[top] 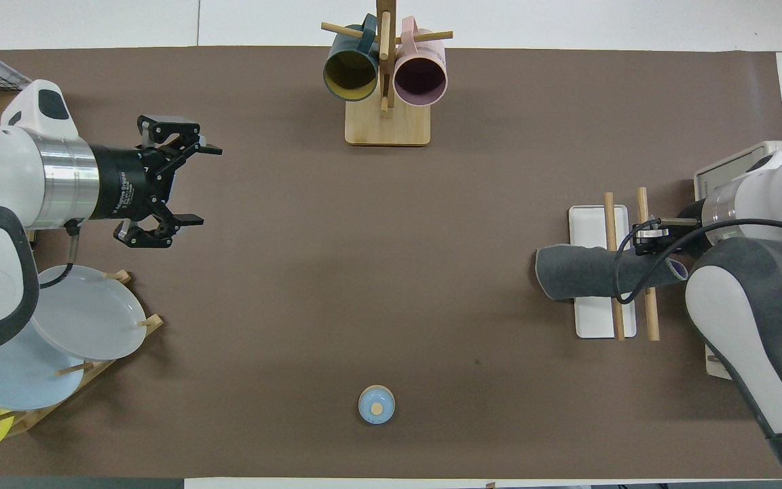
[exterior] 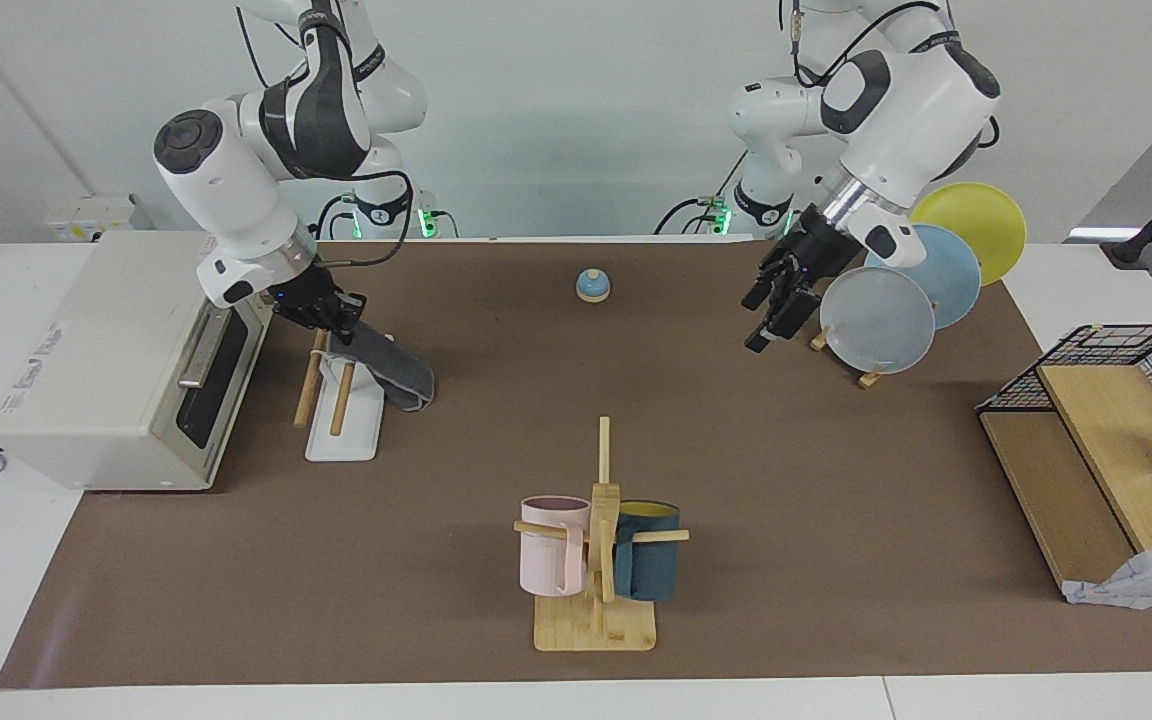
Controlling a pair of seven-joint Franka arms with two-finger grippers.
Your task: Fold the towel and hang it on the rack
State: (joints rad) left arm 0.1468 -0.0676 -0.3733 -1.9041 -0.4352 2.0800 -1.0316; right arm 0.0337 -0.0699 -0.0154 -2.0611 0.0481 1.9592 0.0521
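Towel (exterior: 391,365) drapes across rack (exterior: 341,400), one end in right pincer (exterior: 336,320).

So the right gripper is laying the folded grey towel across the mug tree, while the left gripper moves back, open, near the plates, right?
Not the mug tree. The right gripper is laying the folded grey towel across the rack with two wooden rods, as the overhead view shows. The left gripper does move back, open, near the plates.
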